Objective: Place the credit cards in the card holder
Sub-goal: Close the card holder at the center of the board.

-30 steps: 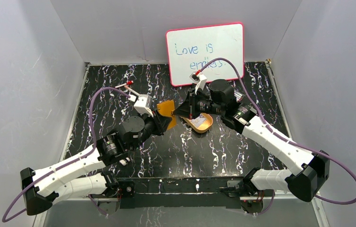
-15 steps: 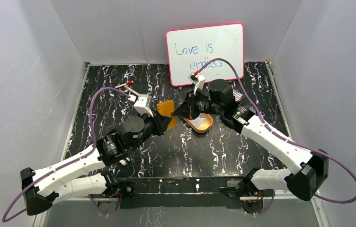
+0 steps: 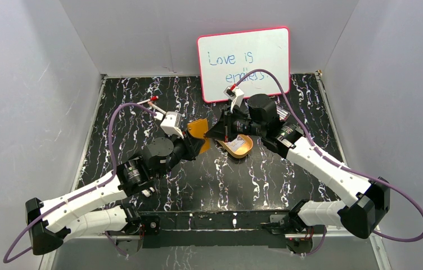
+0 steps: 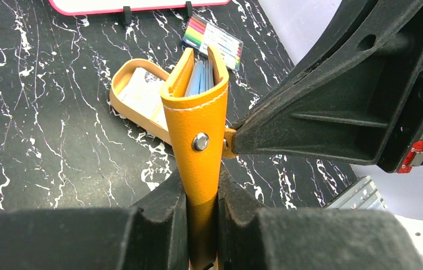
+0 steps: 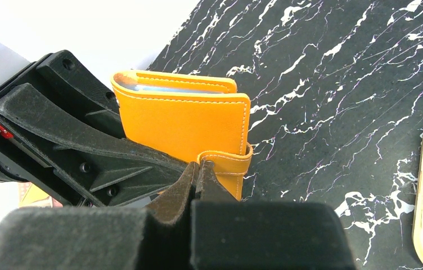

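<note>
Left gripper (image 4: 202, 194): I have it clenched on the lower end of the card holder (image 4: 197, 112), one black finger pressed flat against each leather face.
Right gripper (image 5: 201, 169): I read its fingertips as pinched together on the closure strap (image 5: 227, 162) at the holder's side. From the left wrist camera its black tip meets that small orange tab just beside the snap (image 4: 200, 142).
Card holder: tan-orange and folded, it is held upright off the table (image 3: 142, 112) between my two grippers. The narrow side bearing the snap faces the left wrist camera. Overhead it sits between the two wrists, near the table's middle.
Inner pockets (image 4: 201, 76): pale blue-grey, they show in the narrow gap between the two covers at the far end. I cannot tell whether a card sits among them.
Credit cards (image 4: 142, 97): pale with faint print, they lie flat inside the tray (image 4: 120, 84). I cannot count them.
Tray: an oval with a tan rim, it rests on the table beyond the holder and apart from it. Overhead it lies just under my right wrist.
Marker pack (image 4: 212, 39): a flat set of coloured pens on the table past the tray.
Whiteboard (image 3: 243, 62): red-framed, it is propped at the far wall with handwriting on it.
Table: black with white veining.
</note>
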Available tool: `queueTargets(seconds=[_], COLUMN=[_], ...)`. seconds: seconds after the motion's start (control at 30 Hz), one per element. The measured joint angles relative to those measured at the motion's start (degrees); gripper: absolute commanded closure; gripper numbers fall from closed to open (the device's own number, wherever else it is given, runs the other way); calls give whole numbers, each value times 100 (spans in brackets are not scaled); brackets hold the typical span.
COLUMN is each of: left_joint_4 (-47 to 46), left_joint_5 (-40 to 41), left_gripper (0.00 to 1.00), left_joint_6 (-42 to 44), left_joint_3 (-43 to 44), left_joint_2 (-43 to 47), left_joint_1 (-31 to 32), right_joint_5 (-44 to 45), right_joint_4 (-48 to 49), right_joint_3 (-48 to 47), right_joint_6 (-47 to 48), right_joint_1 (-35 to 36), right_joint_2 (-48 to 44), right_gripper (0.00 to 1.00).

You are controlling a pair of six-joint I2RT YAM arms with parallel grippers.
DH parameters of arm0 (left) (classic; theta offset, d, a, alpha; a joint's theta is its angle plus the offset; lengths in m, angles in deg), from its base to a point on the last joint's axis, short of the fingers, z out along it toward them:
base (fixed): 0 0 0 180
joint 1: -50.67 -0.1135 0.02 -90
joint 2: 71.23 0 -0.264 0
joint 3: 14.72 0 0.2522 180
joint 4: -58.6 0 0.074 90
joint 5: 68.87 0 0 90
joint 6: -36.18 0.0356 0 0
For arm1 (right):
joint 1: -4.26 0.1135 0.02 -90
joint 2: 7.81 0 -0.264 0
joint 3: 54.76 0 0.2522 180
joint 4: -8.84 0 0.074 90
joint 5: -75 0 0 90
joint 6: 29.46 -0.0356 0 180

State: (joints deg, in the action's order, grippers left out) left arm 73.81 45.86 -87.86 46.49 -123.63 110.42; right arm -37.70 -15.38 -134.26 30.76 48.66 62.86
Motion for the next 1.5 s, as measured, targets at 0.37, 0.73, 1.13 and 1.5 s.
queueTargets(seconds=[0.37, 0.73, 1.13, 1.5], left_joint_4=[-24, -142, -205, -271], left_joint_5=[-81, -227, -402, -549], left_gripper=[100, 100, 100, 100], left_joint_6=[46, 179, 210, 203], left_joint_3=[0, -9, -15, -15], left_joint_2=[-11, 44, 55, 20], left_joint_1=[-7, -81, -146, -195], right_joint_5=[-11, -55, -114, -146], right_joint_4=[11, 136, 155, 153], right_joint_3=[0, 0, 0, 0], right_joint_6=[-4, -28, -55, -72], right_joint_1=[-4, -20, -50, -87], right_joint_2=[22, 22, 22, 22], right_gripper=[100, 100, 100, 100])
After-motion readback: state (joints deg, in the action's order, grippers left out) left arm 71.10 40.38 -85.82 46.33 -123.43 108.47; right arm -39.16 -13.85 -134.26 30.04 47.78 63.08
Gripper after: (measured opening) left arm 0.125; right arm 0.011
